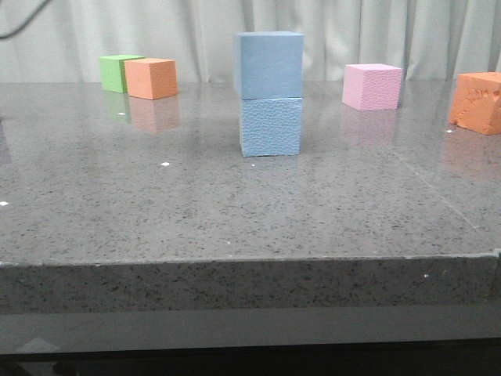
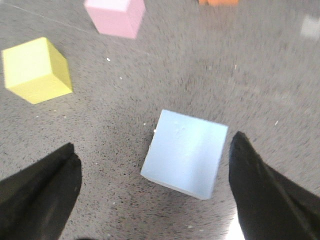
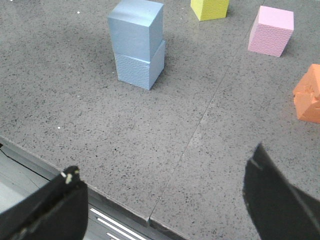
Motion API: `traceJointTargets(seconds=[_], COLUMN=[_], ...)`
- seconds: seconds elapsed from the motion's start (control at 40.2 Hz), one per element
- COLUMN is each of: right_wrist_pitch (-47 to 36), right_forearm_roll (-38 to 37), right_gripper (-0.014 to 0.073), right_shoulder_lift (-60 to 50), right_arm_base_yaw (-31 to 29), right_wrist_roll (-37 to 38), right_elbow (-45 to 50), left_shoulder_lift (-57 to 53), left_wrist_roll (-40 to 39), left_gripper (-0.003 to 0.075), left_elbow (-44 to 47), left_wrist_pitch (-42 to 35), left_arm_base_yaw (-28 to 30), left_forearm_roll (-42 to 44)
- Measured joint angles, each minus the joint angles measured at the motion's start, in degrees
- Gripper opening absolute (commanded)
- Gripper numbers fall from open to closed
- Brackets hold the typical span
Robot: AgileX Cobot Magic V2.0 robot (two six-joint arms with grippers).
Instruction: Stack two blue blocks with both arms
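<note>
Two light blue blocks stand stacked at mid-table. The smooth blue block (image 1: 268,64) sits on the pebbly blue block (image 1: 271,127). No gripper shows in the front view. In the left wrist view my left gripper (image 2: 153,142) is open and empty, its fingers wide apart and clear of the smooth block's top face (image 2: 185,152); the lower block is hidden there. My right gripper (image 3: 165,160) is open and empty over the table's front edge, well back from the stack, where the smooth block (image 3: 136,27) rests on the pebbly block (image 3: 139,67).
A green cube (image 1: 119,72) and an orange cube (image 1: 151,77) sit at the back left. A pink cube (image 1: 372,86) and a chipped orange cube (image 1: 477,102) sit at the back right. A yellow cube (image 2: 37,70) lies behind the stack. The table's front edge (image 3: 120,207) is under my right gripper.
</note>
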Motion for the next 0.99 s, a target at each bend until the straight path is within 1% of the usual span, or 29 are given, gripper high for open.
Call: traceJointTargets(seconds=[0.149,0.298,0.398,0.472,0.597,0.746,0.995], right_wrist_pitch=[0.0,0.0,0.0,0.0,0.0,0.0,0.0], right_forearm_roll=[0.0,0.0,0.0,0.0,0.0,0.0,0.0], right_gripper=[0.0636,0.0636,0.0636,0.0636,0.0636,0.0636,0.0636], right_shoulder_lift=[0.0,0.0,0.0,0.0,0.0,0.0,0.0], right_arm_base_yaw=[0.0,0.0,0.0,0.0,0.0,0.0,0.0], right_wrist_roll=[0.0,0.0,0.0,0.0,0.0,0.0,0.0], right_elbow=[0.0,0.0,0.0,0.0,0.0,0.0,0.0], left_shoulder_lift=[-4.8,-8.9,-11.6,-13.7,-17.9,-25.2,-42.0], left_wrist_roll=[-8.4,-16.2,-20.4,-22.0,-22.9,-23.8,-26.9], left_gripper=[0.0588,0.0588,0.0588,0.0588,0.0588,0.0588,0.0588], left_elbow=[0.0,0.0,1.2,3.3,10.7,22.9,46.9], left_wrist_pitch=[1.5,2.0,2.0,2.0,2.0,0.6,-10.4], left_arm_base_yaw=[0.0,0.0,0.0,0.0,0.0,0.0,0.0], left_forearm_roll=[0.2,4.3,6.8,7.5,8.0,9.2,10.8])
